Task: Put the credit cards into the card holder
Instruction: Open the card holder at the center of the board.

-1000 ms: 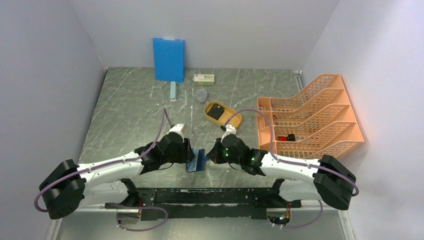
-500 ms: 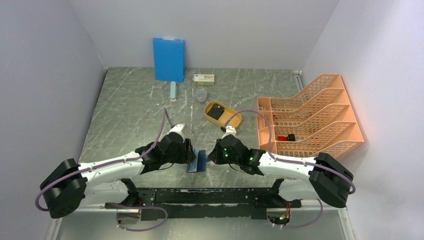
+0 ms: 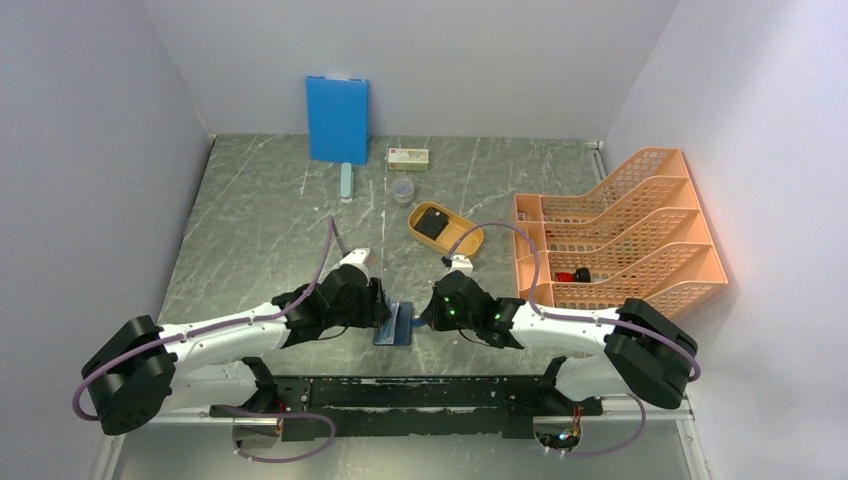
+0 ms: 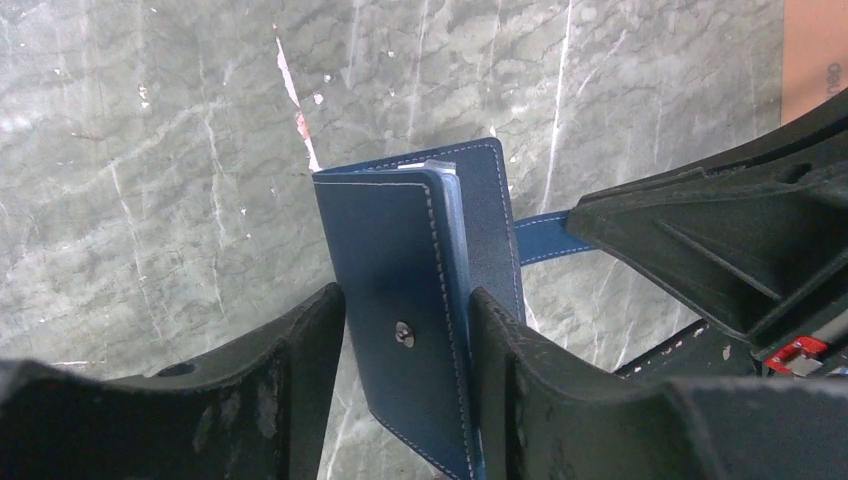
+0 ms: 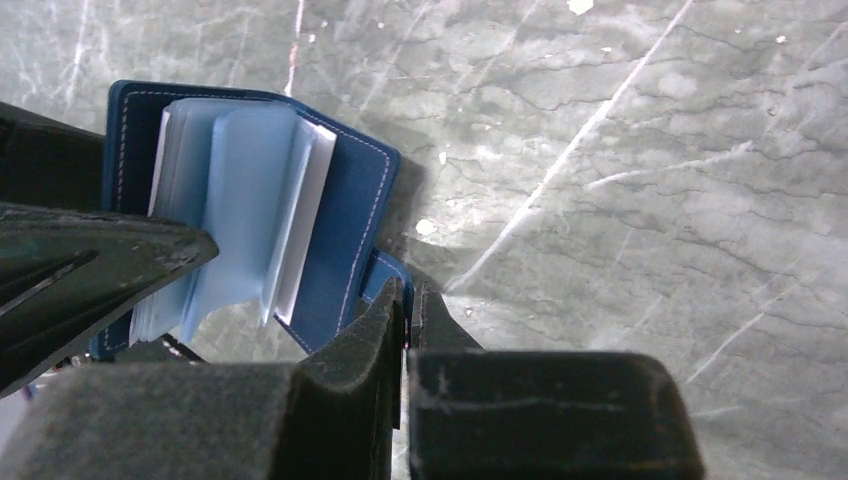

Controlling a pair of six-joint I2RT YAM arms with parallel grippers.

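Observation:
The card holder (image 3: 393, 322), a small navy folding case, stands on edge on the grey table between both arms. My left gripper (image 4: 407, 300) is half open around it, one finger on each cover, with the snap stud (image 4: 403, 335) facing the camera. The clasp tab (image 4: 545, 235) runs out to the right into my right gripper (image 5: 408, 290), which is shut on the tab (image 5: 385, 272). In the right wrist view the card holder (image 5: 350, 190) gapes, showing pale blue leaves (image 5: 240, 190) with white edges. Whether these are the credit cards I cannot tell.
A yellow-orange oval tray (image 3: 470, 241) with a dark flat item (image 3: 432, 222) lies behind the grippers. An orange file rack (image 3: 620, 235) fills the right side. At the back stand a blue board (image 3: 337, 118), a small box (image 3: 408, 157), a clear cup (image 3: 402, 190) and a pale bar (image 3: 346, 181).
My right arm has lowered its gripper slightly. The holder and my left gripper have hardly moved.

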